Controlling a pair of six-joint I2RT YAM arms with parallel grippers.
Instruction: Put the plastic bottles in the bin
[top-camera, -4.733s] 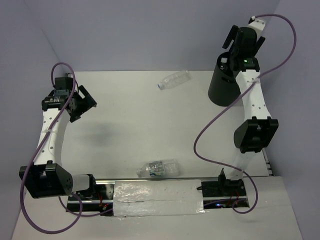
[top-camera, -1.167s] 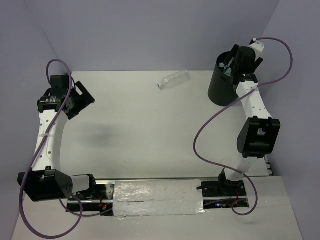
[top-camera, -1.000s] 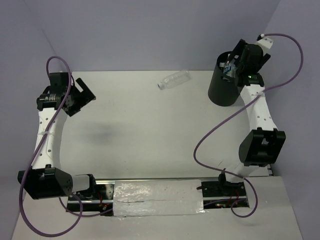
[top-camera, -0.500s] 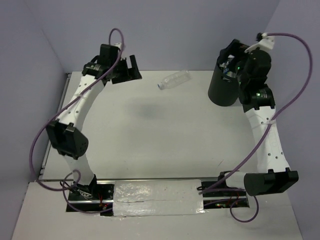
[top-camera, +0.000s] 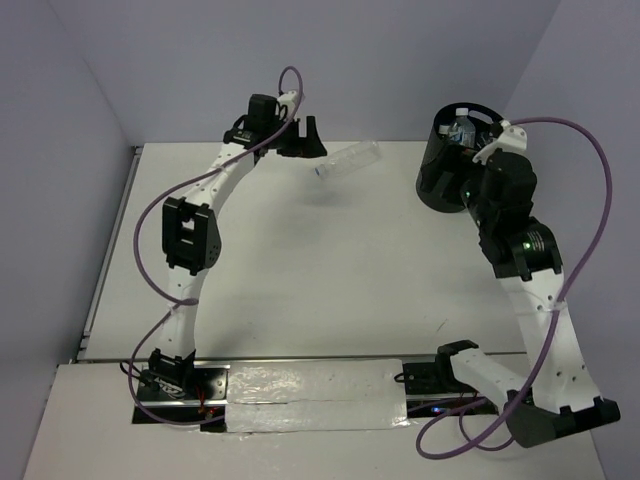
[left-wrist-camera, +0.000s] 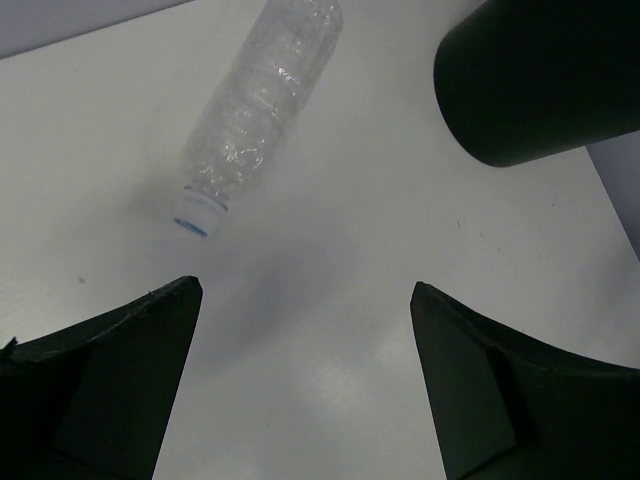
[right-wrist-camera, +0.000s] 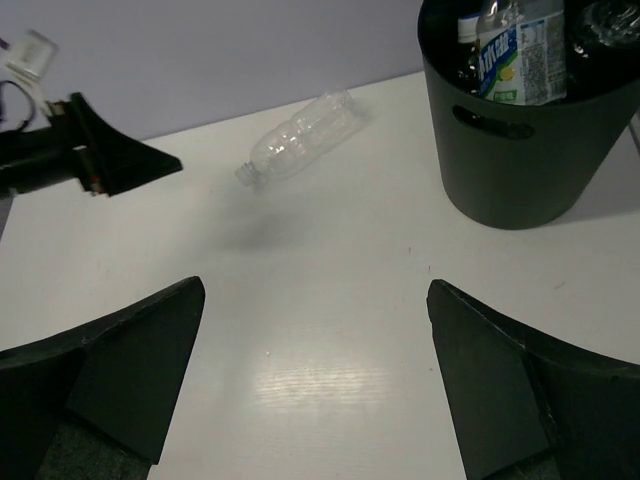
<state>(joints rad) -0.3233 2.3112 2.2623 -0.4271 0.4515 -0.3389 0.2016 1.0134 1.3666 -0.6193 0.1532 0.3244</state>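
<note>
- Bottle (left-wrist-camera: 258, 112) lying on its side on the table (top-camera: 300, 260). Clear, empty-looking, cap (left-wrist-camera: 192, 215) pointing back twd the left gripper (left-wrist-camera: 305, 288).
- Bin (top-camera: 440, 185) stands near it on the right, not touching. Already has bottles in it, incl. the labelled bottle (right-wrist-camera: 520, 50) standing up inside.
- Left gripper: fingers spread wide, nothing btwn them, hanging above the table just short of the cap.
- Right gripper (right-wrist-camera: 312, 290): also wide apart and empty, over by the bin.
- Step in hand imo: left arm goes in for the grab.
- Tips: push fwd past the cap so the fingers straddle the mid-body, not the neck. Line them up across the bottle, not along it.
- Come down low before closing, round thing prob rolls if nudged.
- Squeeze gently, thin plastic will crumple or squirt out.
- Lift clear of the rim before letting go.
</note>
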